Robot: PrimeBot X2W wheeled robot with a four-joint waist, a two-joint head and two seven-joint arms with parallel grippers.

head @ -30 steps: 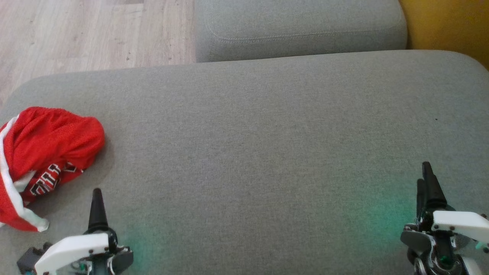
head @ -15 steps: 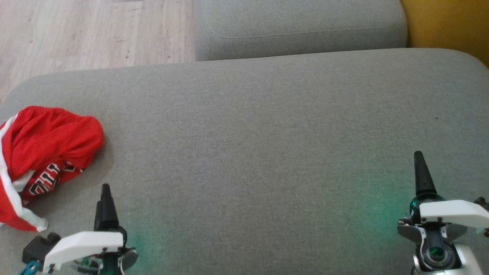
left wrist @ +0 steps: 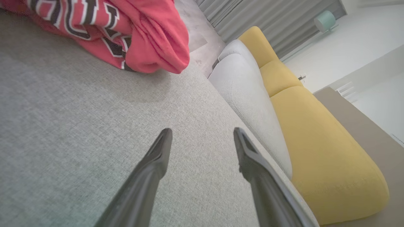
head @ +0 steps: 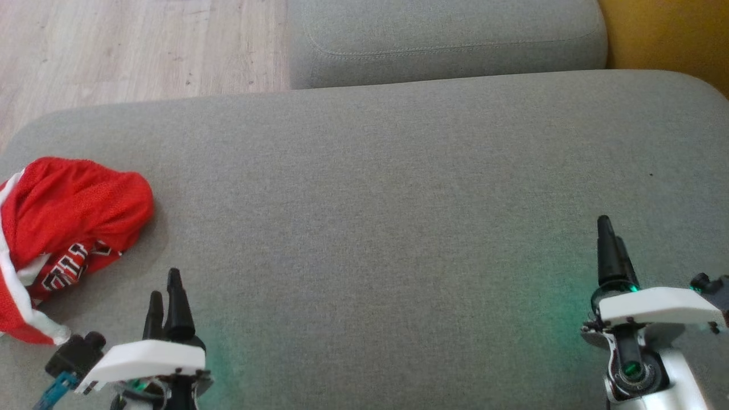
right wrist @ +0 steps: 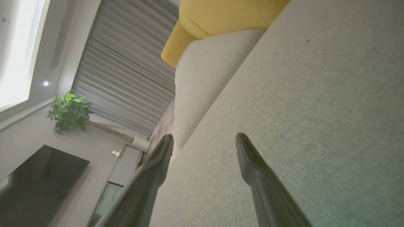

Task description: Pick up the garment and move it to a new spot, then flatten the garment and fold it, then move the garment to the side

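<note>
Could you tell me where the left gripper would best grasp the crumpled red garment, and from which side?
Probably the raised, rounded bulge at the right end of the red garment, nearest the open left gripper. Come from above and the right: there the fabric stands proud of the grey cushion.

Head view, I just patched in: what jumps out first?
The crumpled red mesh garment with white trim, lying at the far left of the grey sofa cushion. Next come the two dark-fingered hands at the bottom corners: the left hand is just beside the garment without touching it, and the right hand is far off. Both are open and empty.
</note>
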